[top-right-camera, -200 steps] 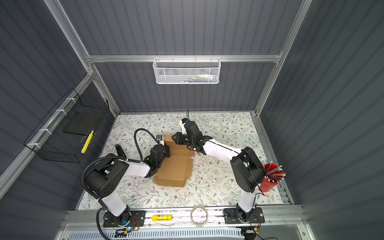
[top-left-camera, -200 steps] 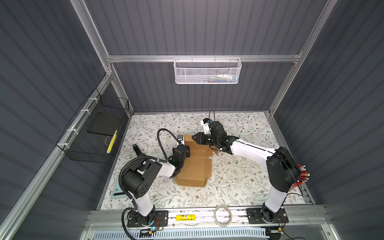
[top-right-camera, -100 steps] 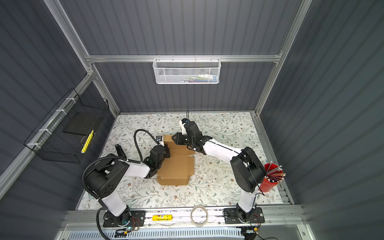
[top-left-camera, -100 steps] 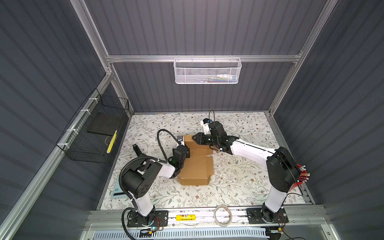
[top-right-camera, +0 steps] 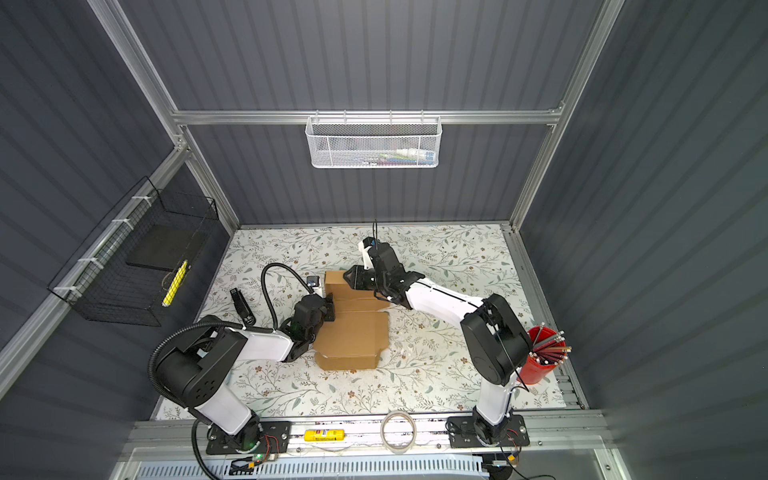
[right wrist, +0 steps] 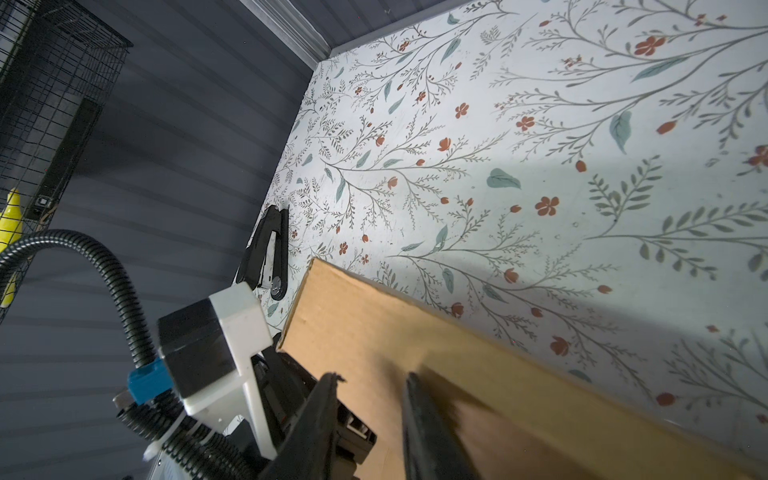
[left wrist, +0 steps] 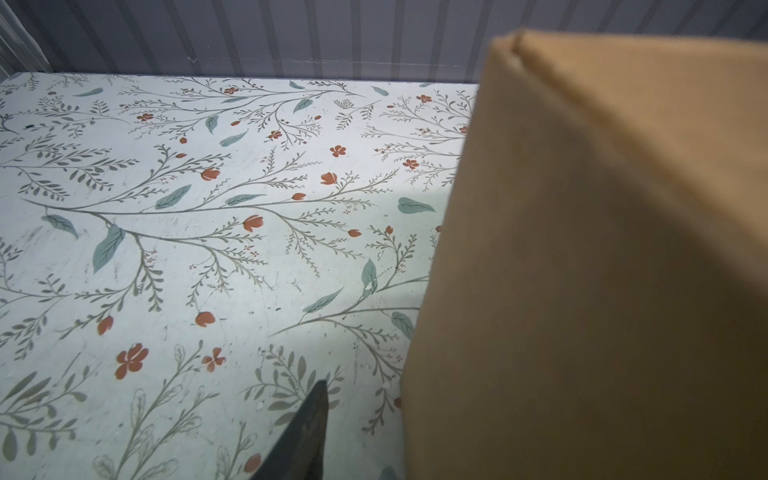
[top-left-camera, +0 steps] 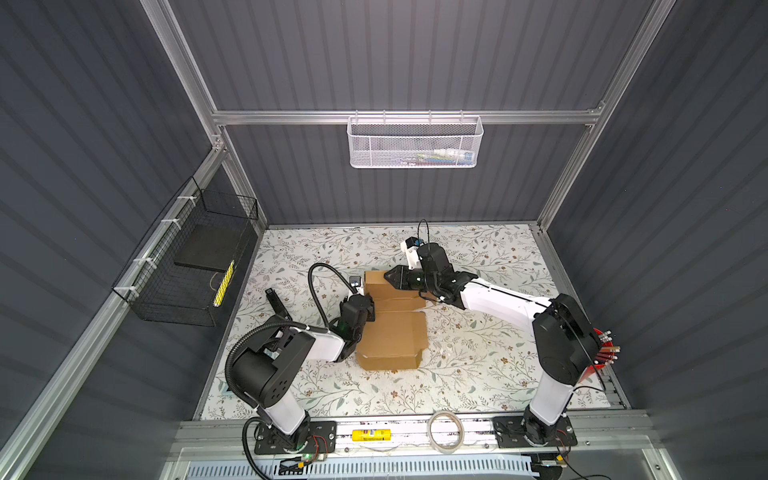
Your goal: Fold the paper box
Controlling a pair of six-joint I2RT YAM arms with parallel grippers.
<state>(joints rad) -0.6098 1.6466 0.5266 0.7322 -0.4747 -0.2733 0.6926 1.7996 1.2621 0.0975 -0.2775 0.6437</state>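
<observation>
Top views showed the floral table (top-left-camera: pixel 478 365) carrying the paper box (top-left-camera: pixel 392 338) at its middle, partly formed: rear wall raised, near panel lying down. The right gripper (top-left-camera: pixel 388 276) sat at the rear wall's top edge, probably to keep it upright. The left gripper (top-left-camera: pixel 368 300) met the box's left side, probably to work the side flap. Right wrist view: fingers (right wrist: pixel 324 415) stood partly apart over cardboard; a clamp could not be confirmed. Left wrist view: one finger (left wrist: pixel 313 415) showed and cardboard hid the other, so its spread was indeterminate.
</observation>
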